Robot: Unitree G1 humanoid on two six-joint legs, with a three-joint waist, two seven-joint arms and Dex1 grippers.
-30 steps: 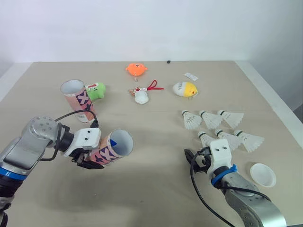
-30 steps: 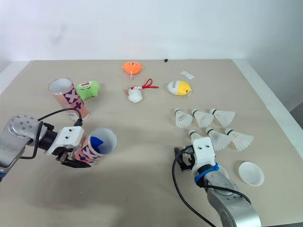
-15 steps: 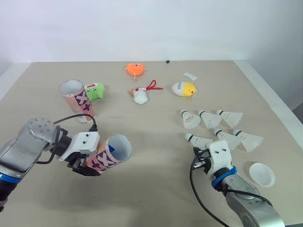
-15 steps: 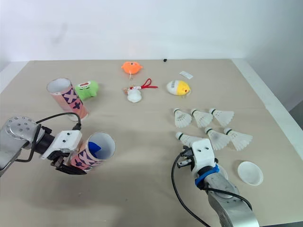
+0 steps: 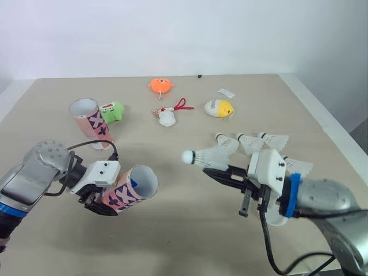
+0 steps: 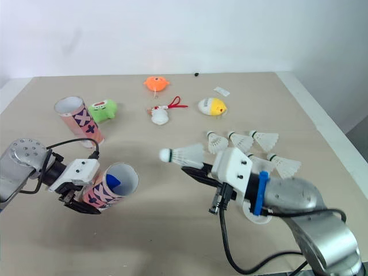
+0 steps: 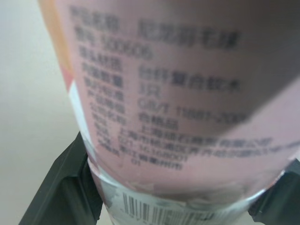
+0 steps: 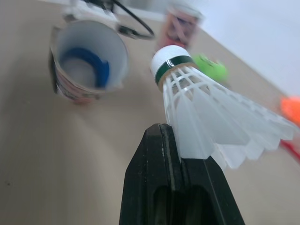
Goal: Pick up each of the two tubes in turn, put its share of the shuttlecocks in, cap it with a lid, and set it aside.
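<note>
Loading step: the left gripper [image 5: 105, 201] has its fingers clamped round the tilted tube [image 5: 131, 188]. The right gripper [image 5: 217, 170] has its fingers pinching the skirt of a shuttlecock [image 5: 207, 155], cork toward the tube's mouth. Next it needs aligning and sliding in.

I see a beige table [image 5: 172, 230] carrying a tube [image 5: 90, 122], green toy [image 5: 113, 111], orange toy [image 5: 160, 86], yellow toy [image 5: 221, 107], and shuttlecocks [image 5: 275, 140] at right.

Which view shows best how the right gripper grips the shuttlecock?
The right wrist view: the right gripper is shut on the feather skirt of the shuttlecock, cork toward the open tube. The eye views show it side-on, grip point hard to see.
</note>
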